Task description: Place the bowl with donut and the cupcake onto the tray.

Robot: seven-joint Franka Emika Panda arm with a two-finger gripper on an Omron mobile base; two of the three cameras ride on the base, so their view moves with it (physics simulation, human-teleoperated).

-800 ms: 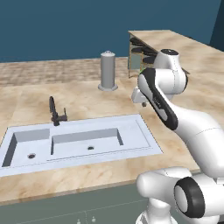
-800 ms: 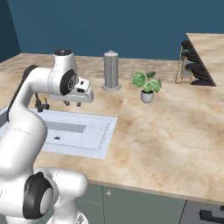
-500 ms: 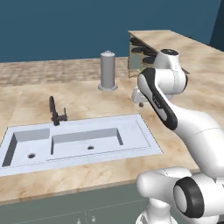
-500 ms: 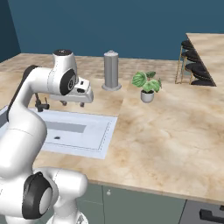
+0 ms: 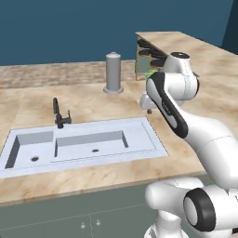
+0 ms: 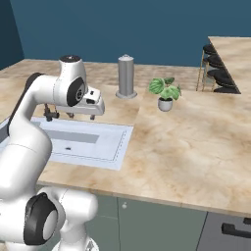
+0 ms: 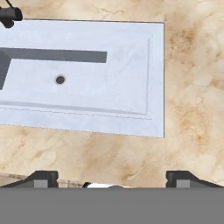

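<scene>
jaws: spread wide, nothing between them; the two dark tips stand far apart at the bottom of the hand view, with bare counter between.

gripper [image 6: 81,115]: held above the counter at the sink's right end, pointing down.

sink [image 5: 139,139]: pale double basin set into the counter, dark faucet [image 5: 58,114] at its back edge. basins hold nothing.

counter [image 6: 196,147]: tan marbled stone, running back to a dark blue wall.

canister [image 6: 126,76]: tall grey cylinder, upright, behind the sink.

potted plant [image 6: 165,92]: small, green-leaved, white pot, just right of the canister.

bar stools: dark round seats in a row at the far right, under a raised counter.

task items: bowl, donut, cupcake and tray are nowhere in these pictures, so where they lie cannot be told (presumably on another stretch of the kitchen).

step in hand, as judged: finding the goods; no pickup has begun, and the task looks to be at its very start.

handling advice: bring the base round until the bowl and tray come into sight before lowering the arm. keep the arm tucked high so it clears the faucet and canister while turning. leave the jaws spread; a bowl rim wants a wide approach, and the bowl should be carried level so the donut stays inside it.
</scene>
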